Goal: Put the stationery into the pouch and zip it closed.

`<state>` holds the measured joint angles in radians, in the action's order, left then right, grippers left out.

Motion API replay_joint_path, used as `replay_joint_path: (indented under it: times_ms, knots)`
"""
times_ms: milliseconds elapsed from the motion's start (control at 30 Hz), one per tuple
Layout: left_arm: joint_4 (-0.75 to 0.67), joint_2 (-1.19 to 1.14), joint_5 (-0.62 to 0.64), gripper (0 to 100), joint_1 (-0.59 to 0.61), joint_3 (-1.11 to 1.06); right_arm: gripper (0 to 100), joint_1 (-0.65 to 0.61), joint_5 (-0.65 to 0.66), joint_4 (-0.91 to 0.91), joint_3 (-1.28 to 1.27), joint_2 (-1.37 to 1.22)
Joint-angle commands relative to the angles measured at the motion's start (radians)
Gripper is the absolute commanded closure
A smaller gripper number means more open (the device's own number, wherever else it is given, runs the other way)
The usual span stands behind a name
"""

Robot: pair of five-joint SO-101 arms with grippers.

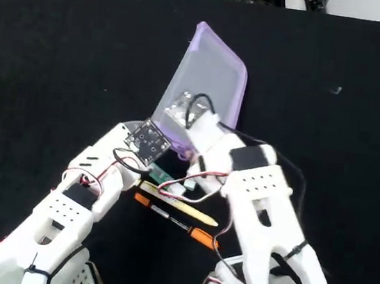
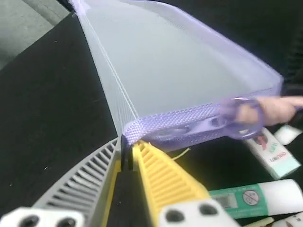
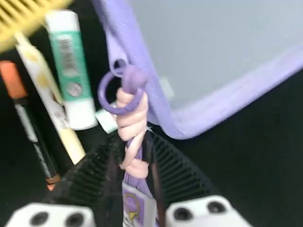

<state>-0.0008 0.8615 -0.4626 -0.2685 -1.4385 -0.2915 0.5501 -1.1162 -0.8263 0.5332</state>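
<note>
Pouch (image 1: 210, 68) was held up by both grippers, seemingly empty, so packing and zipping were both left. Glue stick (image 3: 68, 66), yellow pencil (image 3: 52, 109) and orange marker (image 3: 23, 113) lay loose just beside its zipper edge. Left gripper (image 2: 127, 151) pinched the pouch's woven corner tape. Right gripper (image 3: 135, 142) pinched the pink cord (image 3: 129, 113) on its ring pull. Body: translucent lilac mesh, floppy.

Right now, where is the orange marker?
In the high view the orange marker lies on the table alongside the yellow pencil, on the side away from the pouch.
</note>
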Motion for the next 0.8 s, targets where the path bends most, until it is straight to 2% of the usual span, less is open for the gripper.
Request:
replay_joint_path:
  times_ms: [0,333,600,767]
  knots:
    - [-0.028,0.011,-0.008,97,0.088,0.015,98.7,0.121,0.057,-0.072,0.008,-0.002]
    - [-0.133,0.009,-0.008,97,0.119,-0.030,98.8,0.279,0.101,-0.132,0.012,-0.002]
    - [-0.138,0.000,-0.005,97,0.105,-0.030,98.8,0.282,0.117,-0.132,0.005,-0.002]
    - [-0.138,0.000,0.061,97,0.051,-0.030,98.8,0.282,0.118,-0.132,0.008,-0.002]
